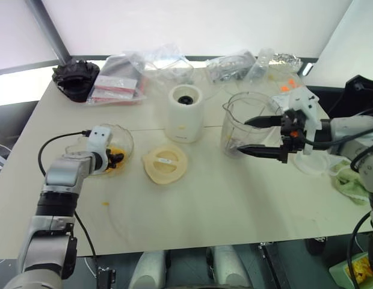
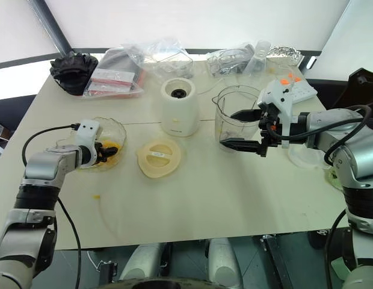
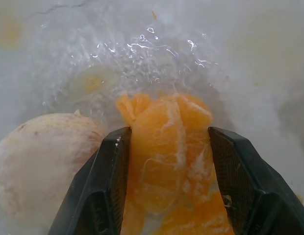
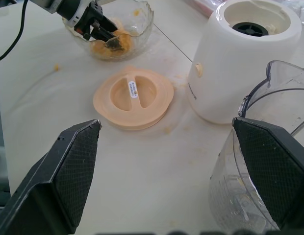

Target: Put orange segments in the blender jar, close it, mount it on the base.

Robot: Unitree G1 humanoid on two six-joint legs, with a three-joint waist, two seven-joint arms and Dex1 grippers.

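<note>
A heap of orange segments (image 3: pixel 166 147) lies in a clear wavy-edged glass dish (image 1: pixel 127 137) at the table's left. My left gripper (image 1: pixel 116 159) reaches down into the dish, part open, one black finger on each side of the segments. A pale peeled fruit piece (image 3: pixel 39 156) lies beside them. The clear blender jar (image 1: pixel 234 114) stands upright right of centre, without a lid. My right gripper (image 1: pixel 242 135) hovers wide open at the jar's right side, holding nothing. The cream-white base (image 1: pixel 185 117) stands left of the jar.
The flat cream-yellow lid (image 1: pixel 165 164) lies in front of the base. Plastic bags (image 1: pixel 144 69), a black object (image 1: pixel 75 78) and a white power strip (image 1: pixel 289 84) line the back edge. A green cloth (image 1: pixel 349 183) lies at far right. A small orange scrap (image 1: pixel 105 203) is near the dish.
</note>
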